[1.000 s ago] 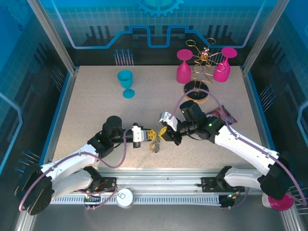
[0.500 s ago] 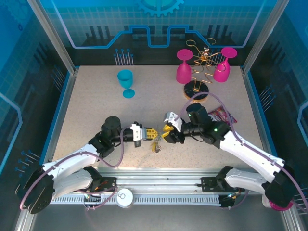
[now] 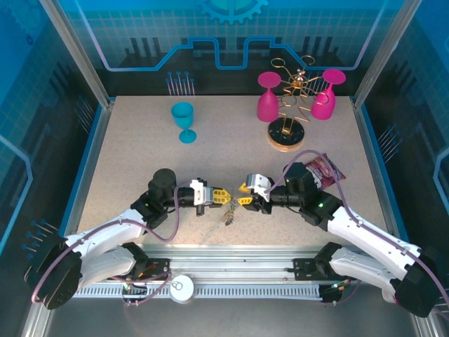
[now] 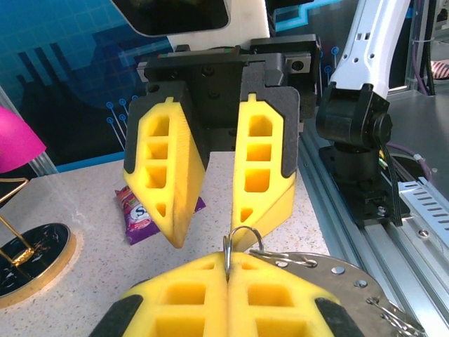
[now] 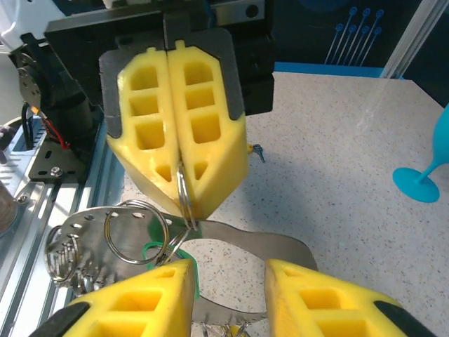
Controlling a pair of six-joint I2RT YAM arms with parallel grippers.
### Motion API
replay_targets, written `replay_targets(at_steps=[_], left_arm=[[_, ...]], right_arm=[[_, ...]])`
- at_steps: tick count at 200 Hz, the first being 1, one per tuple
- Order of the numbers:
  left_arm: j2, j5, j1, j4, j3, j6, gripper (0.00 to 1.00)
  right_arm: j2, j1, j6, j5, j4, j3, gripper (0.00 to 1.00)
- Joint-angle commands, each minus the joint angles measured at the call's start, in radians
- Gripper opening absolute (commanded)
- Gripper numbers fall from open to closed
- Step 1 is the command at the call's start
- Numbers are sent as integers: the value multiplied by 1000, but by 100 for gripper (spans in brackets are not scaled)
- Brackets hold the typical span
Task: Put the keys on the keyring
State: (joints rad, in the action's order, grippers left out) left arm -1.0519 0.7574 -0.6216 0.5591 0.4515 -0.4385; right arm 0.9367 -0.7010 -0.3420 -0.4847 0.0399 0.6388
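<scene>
we judged the task to be midway at best. the keyring (image 5: 242,247), a flat grey metal band carrying thin wire loops, hung directly under the left gripper (image 3: 223,196), lifted off the table (image 3: 140,161) rather than lying on it. the keys (image 3: 229,215) dangled as a small bunch just below the left gripper. we could make out one green head (image 5: 160,250) tangled among the loops, but we could not tell which keys were truly threaded on and which merely hung alongside. so we took it that at least one key was left to feed on, and nothing confirmed a finished job.

the left arm (image 3: 105,235) and the right arm (image 3: 358,228) both reached forward high above the table, bent at the elbow, and met nose to nose. the left gripper was clamped tight on one thin wire loop of the keyring, its fingers (image 4: 182,295) pressed flat together. the right gripper (image 3: 243,196) sat just beside the left gripper and faced it, its fingers (image 5: 140,305) parted and grasping nothing, with the gap turned toward the pinched loop.
</scene>
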Motion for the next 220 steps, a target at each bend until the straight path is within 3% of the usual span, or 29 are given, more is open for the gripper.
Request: replay_targets(at_steps=[1, 27, 53, 220], left_arm=[[1, 38, 11, 25, 5, 6, 0], [6, 33, 11, 7, 4, -6, 0], [9, 34, 10, 0, 3, -21, 0], [1, 51, 11, 6, 9, -16, 0]], right_arm=[[-31, 6, -24, -34, -1, 19, 34], [-75, 8, 7, 35, 33, 21, 34], [-92, 7, 27, -12, 68, 38, 34], [97, -46, 33, -38, 2, 95, 22]])
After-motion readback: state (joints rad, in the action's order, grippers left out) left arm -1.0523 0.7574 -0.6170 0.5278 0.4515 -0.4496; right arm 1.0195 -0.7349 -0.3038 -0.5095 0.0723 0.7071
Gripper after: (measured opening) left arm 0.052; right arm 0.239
